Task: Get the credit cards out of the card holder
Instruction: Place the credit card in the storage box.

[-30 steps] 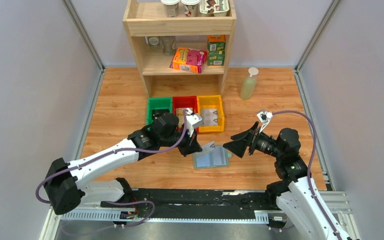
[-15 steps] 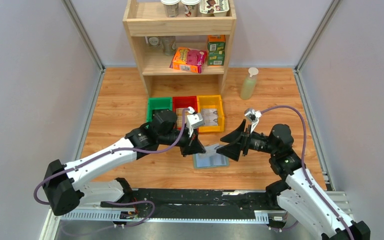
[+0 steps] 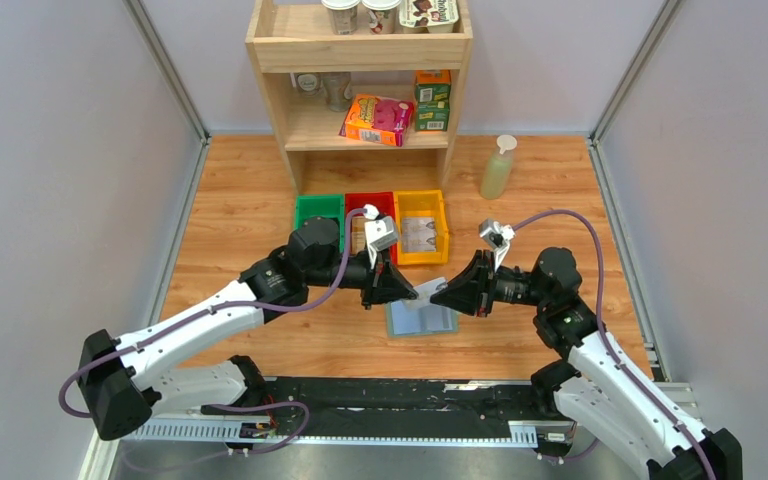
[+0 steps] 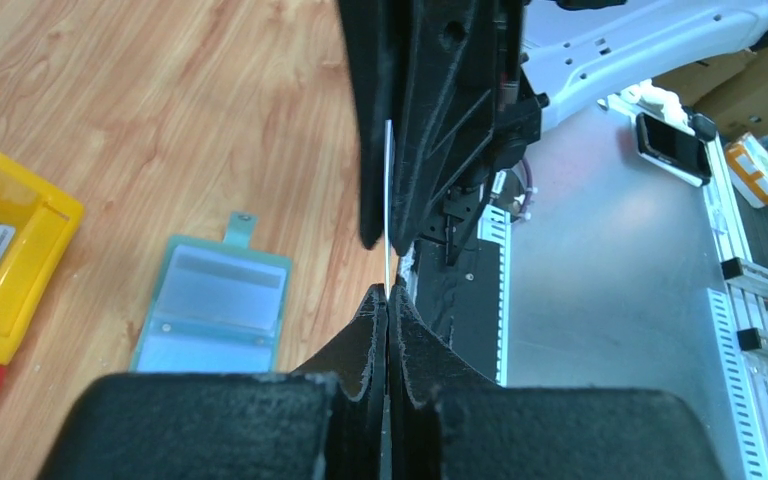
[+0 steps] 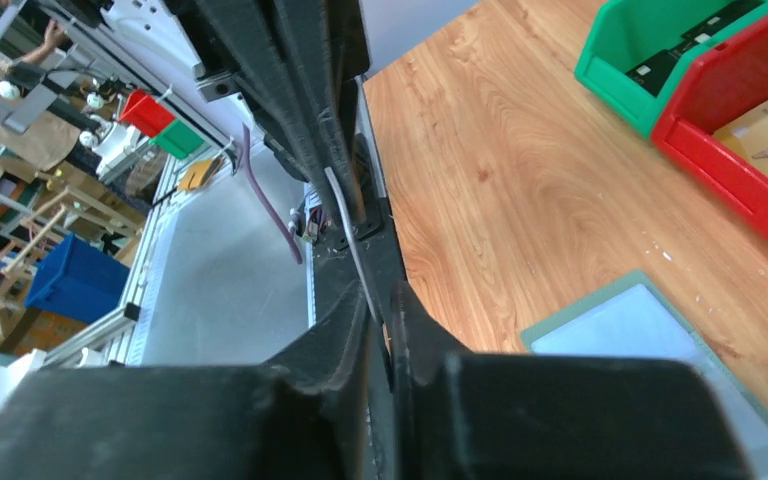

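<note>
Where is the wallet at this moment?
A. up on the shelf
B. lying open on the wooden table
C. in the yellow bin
B: the wallet lies flat and open on the table, its pale inside facing up, just in front of the yellow bin.

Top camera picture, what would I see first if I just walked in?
In the middle, the left fingers and right fingers meet tip to tip, both pinching one thin pale card. Just below it lies the open card holder, with bright bins behind.
</note>
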